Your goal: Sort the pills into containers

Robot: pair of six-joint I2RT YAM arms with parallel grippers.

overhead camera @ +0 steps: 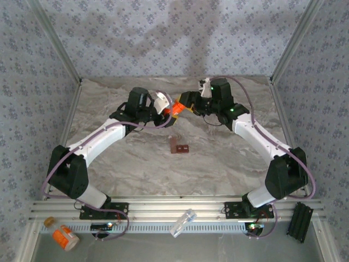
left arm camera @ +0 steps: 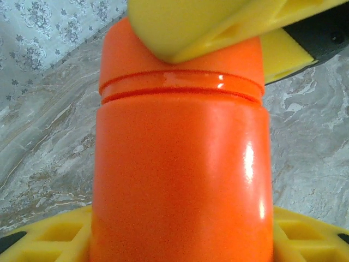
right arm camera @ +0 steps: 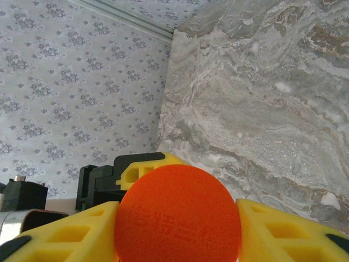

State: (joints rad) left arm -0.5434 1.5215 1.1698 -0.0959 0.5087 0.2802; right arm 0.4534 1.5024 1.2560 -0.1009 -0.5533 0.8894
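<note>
Box point(overhead camera: 178, 146) lies flat on the table point(overhead camera: 229, 164), untouched, between the two arms and on the base side of where they meet; I see it as a small dark red-brown strip, too small for me to make out its compartments. Just beyond the box, raised off the marble, an orange bottle point(overhead camera: 175, 109) is carried between both pincers. The left gripper point(overhead camera: 169, 109) is clenched on the bottle's body; from its wrist view the yellow fingers point(left arm camera: 311, 237) press the bottle point(left arm camera: 180, 180) from either side at the bottom of the picture. The right gripper point(overhead camera: 184, 106) comes in from the opposite side, beyond the box and slightly right of it; its wrist view looks mostly sideways at the round orange cap point(right arm camera: 177, 207), and the right gripper point(right arm camera: 177, 215) grasps that cap, a yellow finger point(right arm camera: 65, 234) tight against each flank. From the left wrist I see one of those fingers lying across the cap above the ridge. I cannot tell whether any pills are inside. Well nearer than the box, past the arm bases, a clear tube point(overhead camera: 182, 222) lies on the rail; far to the box's near left lies a second bottle point(overhead camera: 65, 237).
</note>
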